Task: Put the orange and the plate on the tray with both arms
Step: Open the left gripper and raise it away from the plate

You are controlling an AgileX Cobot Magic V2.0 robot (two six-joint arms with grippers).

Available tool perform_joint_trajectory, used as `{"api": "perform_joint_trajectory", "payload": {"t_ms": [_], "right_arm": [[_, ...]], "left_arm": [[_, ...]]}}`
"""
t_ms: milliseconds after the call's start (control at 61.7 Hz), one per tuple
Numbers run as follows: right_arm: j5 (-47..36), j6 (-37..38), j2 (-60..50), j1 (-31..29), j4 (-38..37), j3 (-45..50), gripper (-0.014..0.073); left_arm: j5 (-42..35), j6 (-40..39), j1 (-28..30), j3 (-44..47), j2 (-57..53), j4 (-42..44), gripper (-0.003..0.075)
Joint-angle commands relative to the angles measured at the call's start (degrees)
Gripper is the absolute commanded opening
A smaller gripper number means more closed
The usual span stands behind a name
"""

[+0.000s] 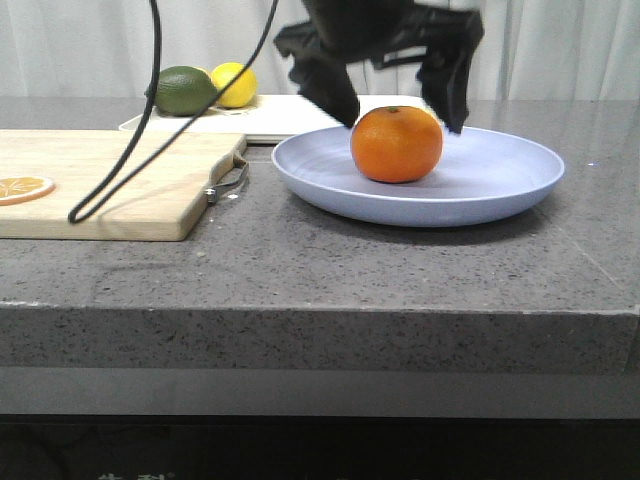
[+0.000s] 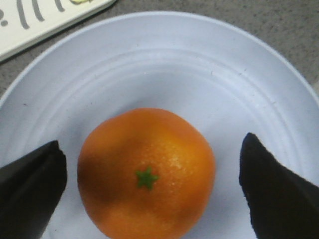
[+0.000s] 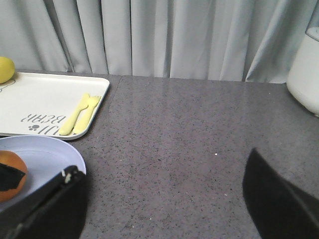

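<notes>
Left pincer (image 2: 149,174) — fingers spread wide, straddling the orange (image 1: 396,143) without contact, apparently poised to grasp it. Orange: round, glossy, green stem dot up, seated mid-plate. Plate (image 1: 500,180) — pale lavender-blue, on the desk beside the tray (image 1: 290,115). Right pincer (image 3: 164,199): spread, empty.

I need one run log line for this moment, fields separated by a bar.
left gripper: open, fingers either side of orange | orange: on plate | plate: on counter, not on tray | right gripper: open, holding nothing
</notes>
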Motion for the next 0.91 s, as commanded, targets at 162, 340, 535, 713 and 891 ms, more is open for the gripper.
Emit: {"api": "perform_joint_trajectory", "payload": {"t_ms": [162,340,535,713,891], "right_arm": [[-4.2,-0.5,0.5,-0.3,0.0,-2.3,0.0641],[-4.2,-0.5,0.5,-0.3,0.0,-2.3,0.0641],[-4.2,-0.5,0.5,-0.3,0.0,-2.3,0.0641],[-3.9,-0.5,0.5,-0.3,0.0,-2.3,0.0641],[-3.4,-0.5,0.5,-0.3,0.0,-2.3,0.0641]], "left_arm": [[10.3,0.2,-0.4,-12.1,-3.9,0.0,0.0334],[12.4,0.4,-0.4,-15.1,-3.9,0.3,-0.0013],[19.1,0.4,-0.4,-17.7,-3.9,2.5,-0.0018],[24.5,0.1,-0.3,-17.9,-3.9,7.6,-0.0018],[24.5,0.0,-0.2,-17.2,-5.9,7.5,-0.0018]]}}
